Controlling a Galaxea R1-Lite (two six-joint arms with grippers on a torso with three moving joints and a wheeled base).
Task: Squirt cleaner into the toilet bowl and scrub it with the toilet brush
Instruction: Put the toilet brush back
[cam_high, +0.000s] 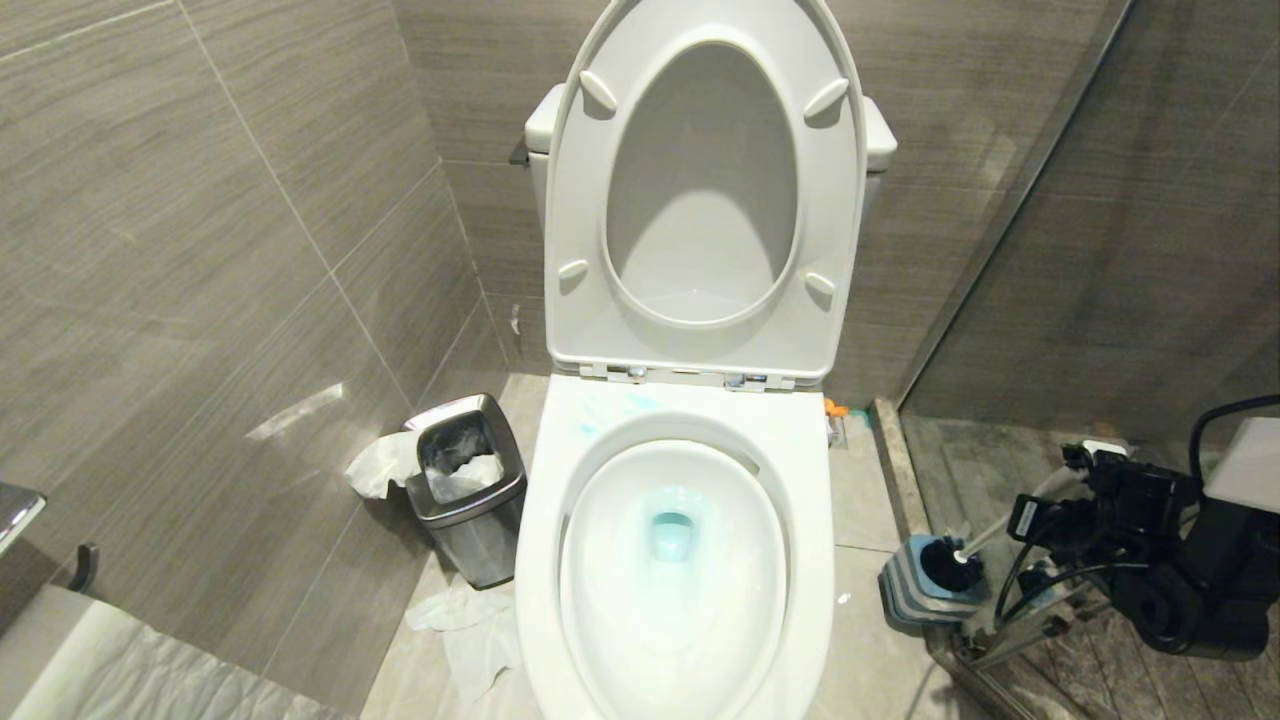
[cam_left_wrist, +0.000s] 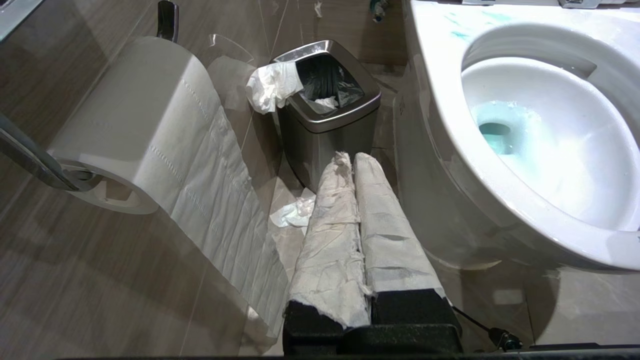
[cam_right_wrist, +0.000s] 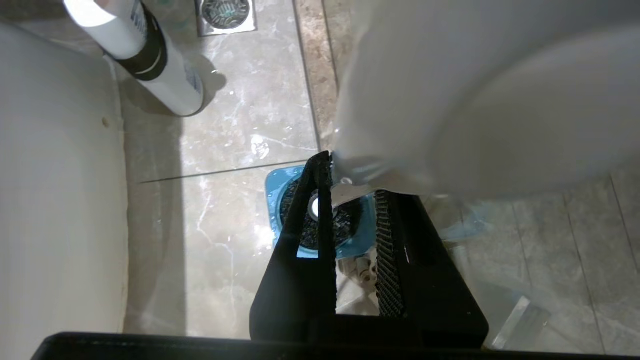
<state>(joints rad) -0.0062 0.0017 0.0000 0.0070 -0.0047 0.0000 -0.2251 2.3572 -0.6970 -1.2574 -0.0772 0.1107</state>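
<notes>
the brush (cam_high: 975, 555) was held slanted by the right gripper (cam_high: 1075, 500), head down in its holder (cam_high: 915, 590); the handle seemed largely hidden. the left gripper (cam_left_wrist: 352, 162) was clenched empty.

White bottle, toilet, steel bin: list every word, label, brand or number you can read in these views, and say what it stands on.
None can be read.
White cylindrical bottle with a black band: dark print on its label, too blurred to read.
Glossy white ceramic toilet bowl: a faint mark on its outer side, too small to read.
Small square steel waste bin: no lettering visible.
</notes>
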